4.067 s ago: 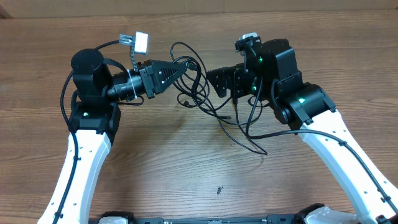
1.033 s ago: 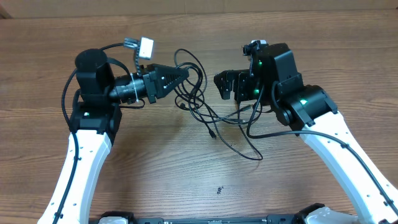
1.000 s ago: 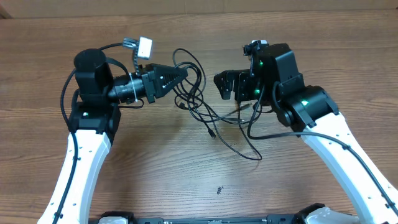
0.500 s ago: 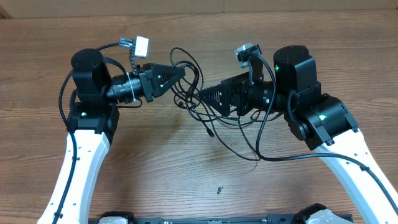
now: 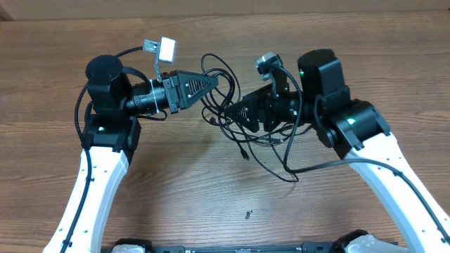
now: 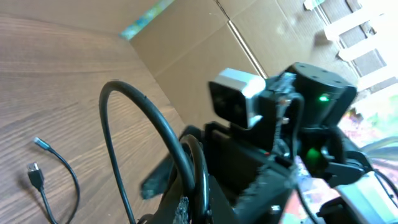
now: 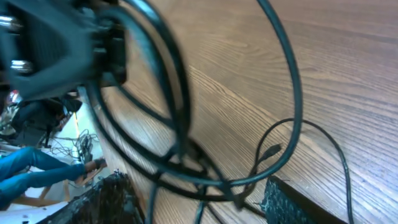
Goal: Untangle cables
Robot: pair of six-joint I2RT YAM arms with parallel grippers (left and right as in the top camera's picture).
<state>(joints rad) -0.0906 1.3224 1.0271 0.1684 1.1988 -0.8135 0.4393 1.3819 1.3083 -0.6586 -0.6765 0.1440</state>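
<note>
The cables point(image 5: 223, 98) are thin black cords in a loose tangle between my two grippers, with strands trailing toward the front above the table point(image 5: 274, 169). My left gripper point(image 5: 211, 83) points right and is shut on two cable strands point(image 6: 198, 180) at its tips. My right gripper point(image 5: 229, 112) points left into the tangle. Its fingers point(image 7: 107, 200) are spread wide with several cable loops point(image 7: 186, 134) crossing between them, not pinched. Small plug ends hang above the wood point(image 6: 34, 175).
The wooden table point(image 5: 211, 204) is bare below the cables. The right arm's thicker fixed cable point(image 5: 330, 165) loops over the table beside the trailing strands. The two grippers are close together, tip to tip. A cardboard wall point(image 6: 199, 37) stands behind the table.
My right gripper has swung left and pushed into the tangle, its fingers around the loops. My left gripper has shifted slightly right, still holding its strands.
</note>
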